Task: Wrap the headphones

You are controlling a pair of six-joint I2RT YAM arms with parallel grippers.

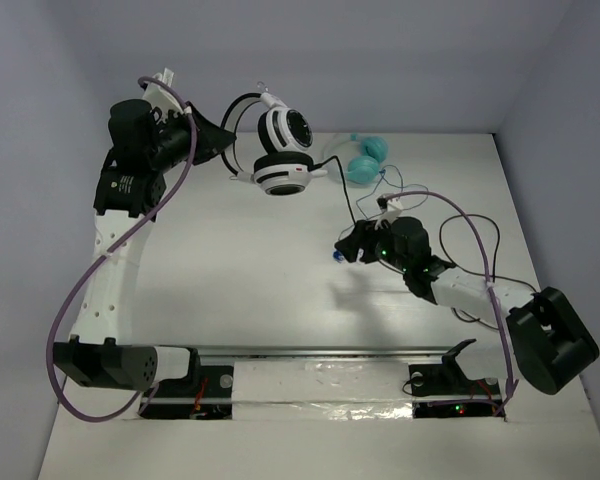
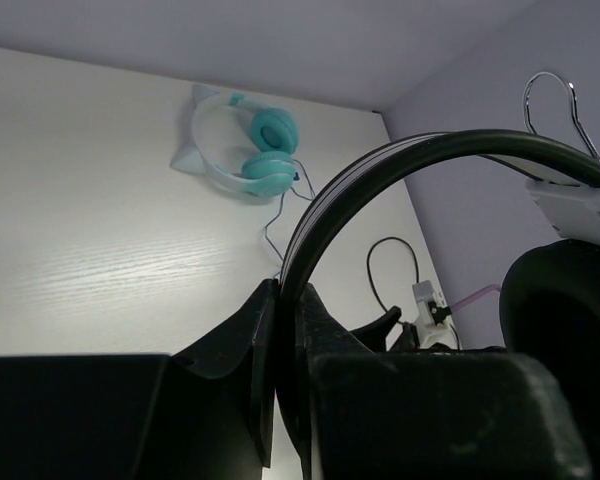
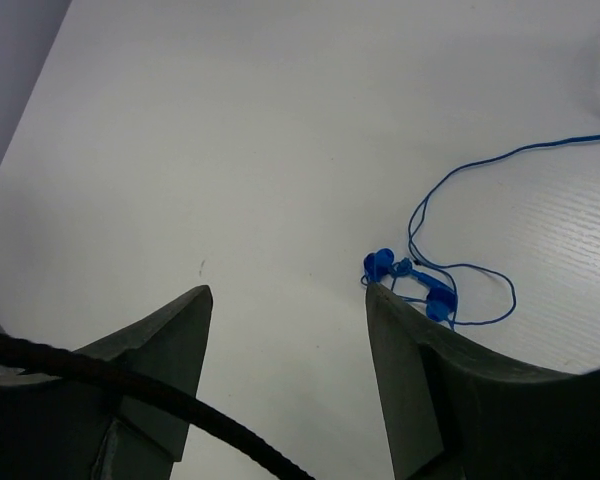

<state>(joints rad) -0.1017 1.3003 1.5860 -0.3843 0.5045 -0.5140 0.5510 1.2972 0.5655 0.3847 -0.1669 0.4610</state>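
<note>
My left tool clamps the headphones' headband. My right tool gapes wide, the cable crossing inside. Next, I judge: pinch it, then wind.

No writing can be read in any view. A label of small white print sits on the black housing of the left arm, toward the far left corner of the table. Its lettering is too small to make out.

A white wood-grain table sits boxed in by plain lavender-grey walls under soft, even light.
</note>
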